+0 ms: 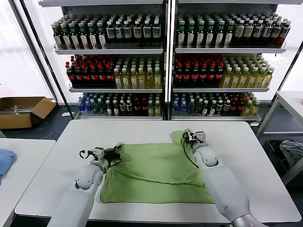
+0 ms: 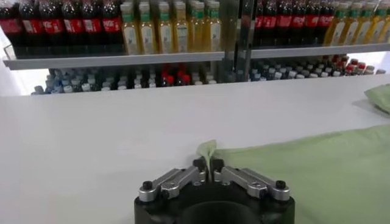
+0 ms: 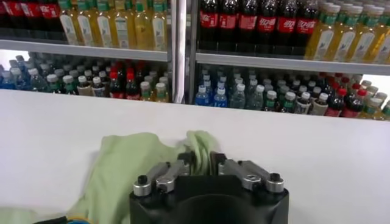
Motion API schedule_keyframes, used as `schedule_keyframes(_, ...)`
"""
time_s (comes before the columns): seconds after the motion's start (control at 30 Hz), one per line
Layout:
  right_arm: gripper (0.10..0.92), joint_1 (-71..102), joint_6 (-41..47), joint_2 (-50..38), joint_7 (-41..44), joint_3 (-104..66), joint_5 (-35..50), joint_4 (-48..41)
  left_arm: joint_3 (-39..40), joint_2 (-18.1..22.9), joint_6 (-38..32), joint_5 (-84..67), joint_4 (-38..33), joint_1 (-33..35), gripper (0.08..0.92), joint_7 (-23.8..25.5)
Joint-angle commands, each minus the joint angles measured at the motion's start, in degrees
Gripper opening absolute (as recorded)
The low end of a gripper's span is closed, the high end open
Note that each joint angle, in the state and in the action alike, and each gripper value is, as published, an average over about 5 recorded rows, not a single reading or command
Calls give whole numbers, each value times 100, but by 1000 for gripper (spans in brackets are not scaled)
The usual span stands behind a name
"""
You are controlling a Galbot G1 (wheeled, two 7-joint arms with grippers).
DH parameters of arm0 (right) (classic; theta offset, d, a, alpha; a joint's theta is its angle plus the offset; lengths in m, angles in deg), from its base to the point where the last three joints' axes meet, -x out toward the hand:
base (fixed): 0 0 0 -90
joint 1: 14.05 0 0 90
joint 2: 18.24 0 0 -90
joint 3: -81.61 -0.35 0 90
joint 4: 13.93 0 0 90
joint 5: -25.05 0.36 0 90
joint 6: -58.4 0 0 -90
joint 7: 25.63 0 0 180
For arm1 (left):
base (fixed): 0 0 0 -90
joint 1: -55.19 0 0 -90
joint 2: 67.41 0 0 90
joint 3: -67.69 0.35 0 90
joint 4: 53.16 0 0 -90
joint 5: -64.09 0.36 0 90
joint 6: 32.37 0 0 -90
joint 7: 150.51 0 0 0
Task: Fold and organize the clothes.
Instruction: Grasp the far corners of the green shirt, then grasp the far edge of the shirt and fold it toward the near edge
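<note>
Head view: a light green, soft short-sleeved polo shirt (image 1: 158,172) lies spread on the white rectangular table (image 1: 42,189), its lower part already doubled over in a loose layer. The left gripper (image 1: 115,154) sits at the shirt's left edge near the far corner, and the right gripper (image 1: 189,138) at the bunched far right corner. Both arms look engaged in a fold, each pinching one end of the far edge; the next move, by this reading, calls for pulling both corners apart and away to stretch the far edge straight so the cloth does not skew. Behind the table stand grey metal shelves (image 1: 165,49) packed with rows of bottled drinks (image 1: 118,75) in dark, red and yellow. An open brown cardboard box (image 1: 21,111) sits on the floor to the left; its contents cannot be made out.

Left wrist view: the left gripper (image 2: 208,172) has its fingers drawn close on a thin upright pleat of the green fabric.

Right wrist view: the right gripper (image 3: 202,165) is likewise nipped tight on a rumpled fold of the shirt.
</note>
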Motion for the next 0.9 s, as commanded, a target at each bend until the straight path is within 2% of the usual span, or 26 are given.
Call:
schedule_keyframes(0.03, 132, 202, -15, -54, 24, -105, -14, 843, -87, 1, -322, 8, -229, 46, 90, -41)
schedule_keyframes(0.13, 106, 365, -28, -92, 44, -224, -50, 1363, -155, -26, -478, 1, -472, 145, 89, -56)
schedule_keyframes(0.37, 106, 903, -33, -299, -56, -425, -72, 2677, -286, -119, -577, -1, -1261, 648, 89, -12)
schedule_keyframes(0.67, 106, 2342, -152, -558, -369, -1046, 19, 3912, -550, -214, -712, 181, -1989, 1645, 89, 25)
schedule_keyframes(0.9, 106, 3531, -60, -586, -663, -1774, 117, 4682, -744, -91, -754, 352, -2358, 2213, 89, 43)
